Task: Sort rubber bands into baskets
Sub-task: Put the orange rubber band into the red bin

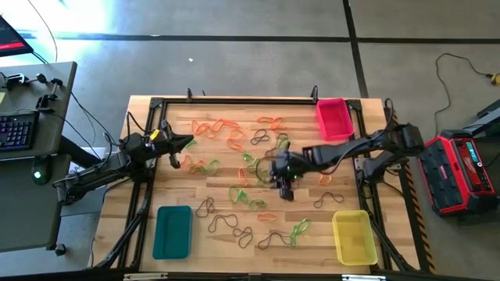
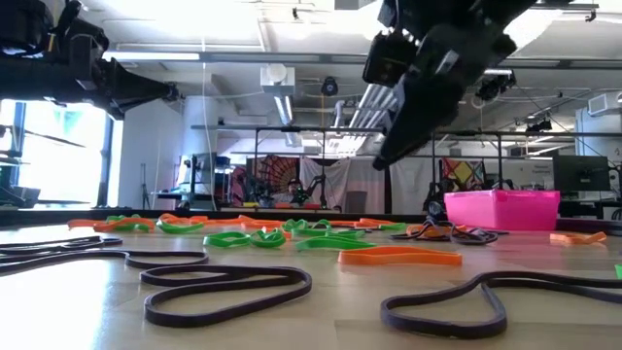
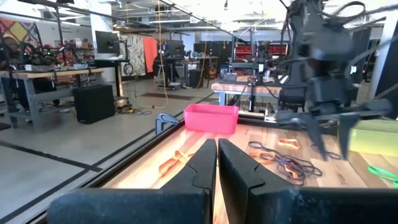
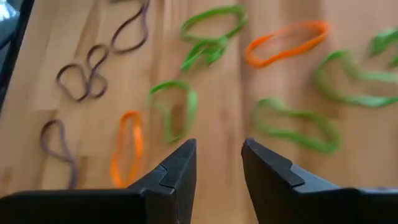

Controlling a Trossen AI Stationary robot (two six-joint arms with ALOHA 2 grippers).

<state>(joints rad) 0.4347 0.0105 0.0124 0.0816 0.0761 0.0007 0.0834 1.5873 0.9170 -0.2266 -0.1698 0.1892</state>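
Observation:
Many rubber bands, orange [image 1: 226, 129], bright green [image 1: 248, 195] and dark [image 1: 226, 222], lie loose and flat on the wooden table. The pink basket [image 1: 334, 117] stands at the far right, the teal basket [image 1: 173, 231] at the near left, the yellow basket [image 1: 354, 236] at the near right. My right gripper [image 1: 284, 187] hovers open and empty above the middle of the table. In the right wrist view [image 4: 217, 155] green [image 4: 177, 109] and orange bands [image 4: 127, 149] lie below it. My left gripper [image 1: 187, 144] is shut and empty above the table's left part; it also shows in the left wrist view [image 3: 216, 162].
A black frame [image 1: 234, 100] runs along the table's far edge and sides. A red device [image 1: 461, 172] stands on the floor to the right, a desk with a keyboard [image 1: 19, 129] to the left. Bare wood [image 1: 312, 250] shows near the front edge between the teal and yellow baskets.

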